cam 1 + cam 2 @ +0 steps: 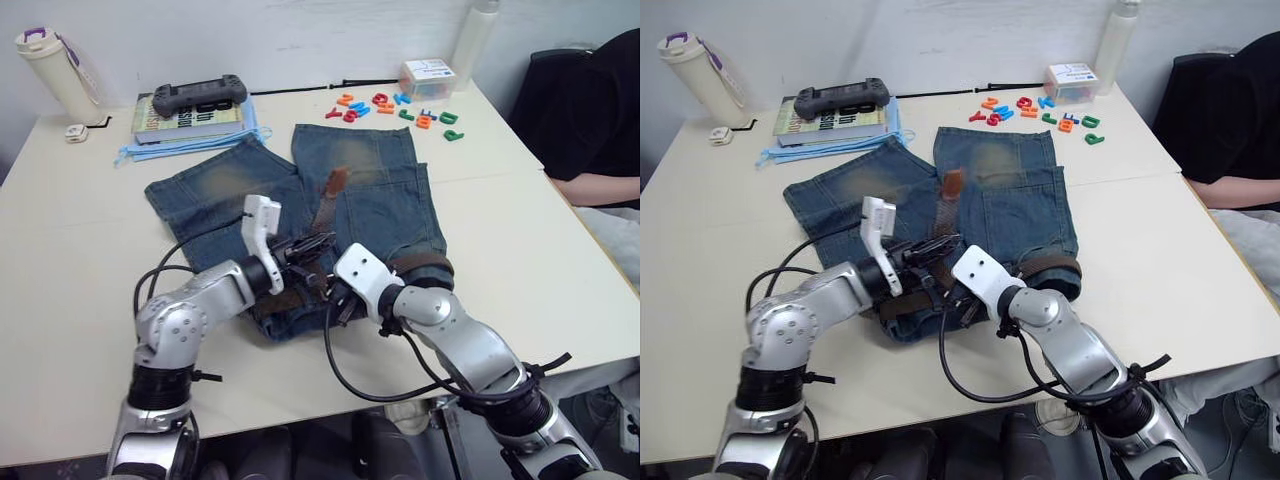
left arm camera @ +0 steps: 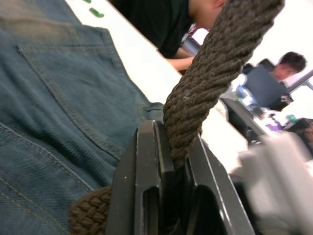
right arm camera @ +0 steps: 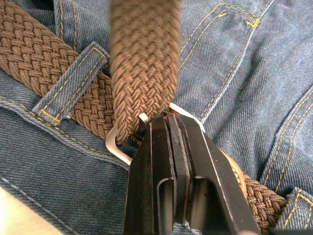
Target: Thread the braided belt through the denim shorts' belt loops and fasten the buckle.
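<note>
Both grippers work the shorts' waistband: my right gripper (image 3: 171, 122) clamped on the buckle (image 3: 120, 144), left gripper (image 2: 168, 147) pinching the braided belt (image 2: 215, 63), already under one belt loop (image 3: 71, 83) of the denim shorts (image 1: 380, 200); fastening looks unfinished.

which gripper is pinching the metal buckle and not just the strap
The right gripper: it is shut on the silver buckle at the shorts' waistband. The left gripper clamps only the braided belt strap.
</note>
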Tool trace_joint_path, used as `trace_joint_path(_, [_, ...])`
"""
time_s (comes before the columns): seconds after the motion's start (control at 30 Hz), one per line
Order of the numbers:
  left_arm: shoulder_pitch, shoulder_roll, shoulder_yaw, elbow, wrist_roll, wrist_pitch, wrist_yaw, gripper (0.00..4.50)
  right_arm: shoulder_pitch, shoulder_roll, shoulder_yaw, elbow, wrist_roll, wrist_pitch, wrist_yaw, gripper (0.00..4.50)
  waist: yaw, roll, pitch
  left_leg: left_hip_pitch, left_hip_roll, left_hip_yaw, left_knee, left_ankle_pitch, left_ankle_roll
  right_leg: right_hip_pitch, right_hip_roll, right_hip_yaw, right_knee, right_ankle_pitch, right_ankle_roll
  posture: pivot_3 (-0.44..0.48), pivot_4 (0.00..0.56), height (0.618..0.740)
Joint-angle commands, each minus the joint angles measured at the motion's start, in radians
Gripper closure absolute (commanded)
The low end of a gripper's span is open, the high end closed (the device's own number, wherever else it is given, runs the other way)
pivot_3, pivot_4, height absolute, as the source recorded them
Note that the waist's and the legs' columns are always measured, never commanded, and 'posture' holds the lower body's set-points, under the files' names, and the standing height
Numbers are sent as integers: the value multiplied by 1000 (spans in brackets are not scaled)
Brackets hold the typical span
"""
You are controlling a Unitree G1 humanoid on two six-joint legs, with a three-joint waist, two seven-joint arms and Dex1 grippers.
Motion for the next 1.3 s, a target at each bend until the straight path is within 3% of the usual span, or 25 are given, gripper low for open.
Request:
trace_joint_path(0.03, [-43, -40, -31, 53, 64, -31, -21, 4500, 34, -10, 65, 15, 6, 36, 24, 4469, 0, 0, 0, 0, 0, 0, 0, 0, 0, 0, 0, 0, 0, 0, 0, 0, 150, 738])
trace_joint_path(0.33, [-158, -81, -63, 205, 122, -39, -231, 4500, 46, -39, 120, 5, -22, 15, 52, 4469, 14, 0, 0, 0, -1, -2, 2, 0, 0, 2, 0, -2, 0, 0, 0, 0, 150, 738])
trace_joint_path(0.5, [-214, -109, -21, 228, 74, 6, -306, 4500, 45, -36, 129, 15, -33, 1, 63, 4469, 12, 0, 0, 0, 0, -2, 1, 0, 0, 2, 0, -2, -1, 0, 0, 0, 150, 738])
trace_joint_path(1.07, [-276, -130, 45, 348, 157, 31, -305, 4500, 45, -23, 136, 11, -60, 0, 74, 4469, -1, 0, 0, 0, 1, -2, 0, 0, 0, 1, -1, -2, -1, 0, 0, 0, 150, 738])
trace_joint_path(1.3, [-301, -183, 39, 385, 185, 30, -257, 4500, 22, -48, 175, 9, -88, -7, 92, 4469, -5, 0, -1, 0, 0, -2, 0, 0, 0, 1, -1, -2, -1, 0, 0, 0, 150, 738])
